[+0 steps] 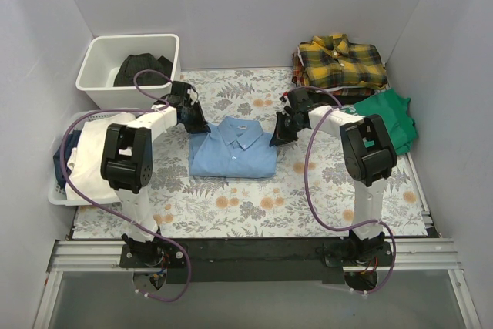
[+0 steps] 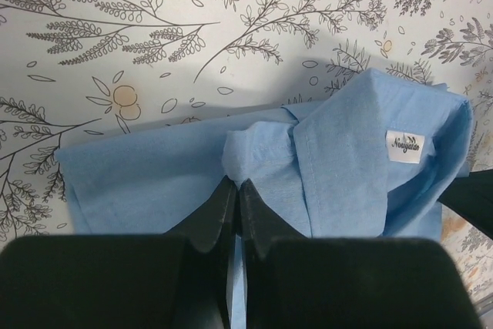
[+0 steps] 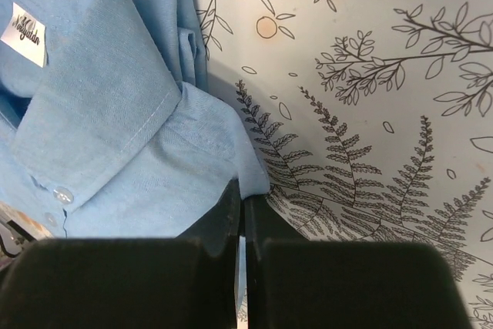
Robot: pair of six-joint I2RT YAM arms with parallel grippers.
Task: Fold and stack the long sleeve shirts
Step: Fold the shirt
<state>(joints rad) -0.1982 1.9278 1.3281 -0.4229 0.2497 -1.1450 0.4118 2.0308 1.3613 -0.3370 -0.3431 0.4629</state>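
A light blue shirt (image 1: 233,148) lies folded centrally — plaid shirt (image 1: 339,63) folded back-right.

White label (image 2: 405,146) on the light blue shirt (image 2: 154,182) carries unreadable script lettering.

Place: a robot lab cell set up for laundry-handling trials.
Walls: plain white panels (image 1: 231,5) close in the bench (image 1: 231,209) on three sides.
Bench cover: a floral-print cloth is spread over the whole top.
Mounting: a bare aluminium rail (image 1: 254,256) along the near edge carries both arm bases.
Machines: the left arm (image 1: 127,159) and right arm (image 1: 368,152) each trail a loose purple cable (image 1: 306,179).
Props: a white bin (image 1: 96,75) holding a black garment (image 1: 142,67), a white basket (image 1: 55,194) of clothes, a folded plaid shirt (image 1: 339,59) on a pile, a green T-shirt (image 1: 393,117), and a folded light blue shirt (image 1: 233,152) mid-bench.
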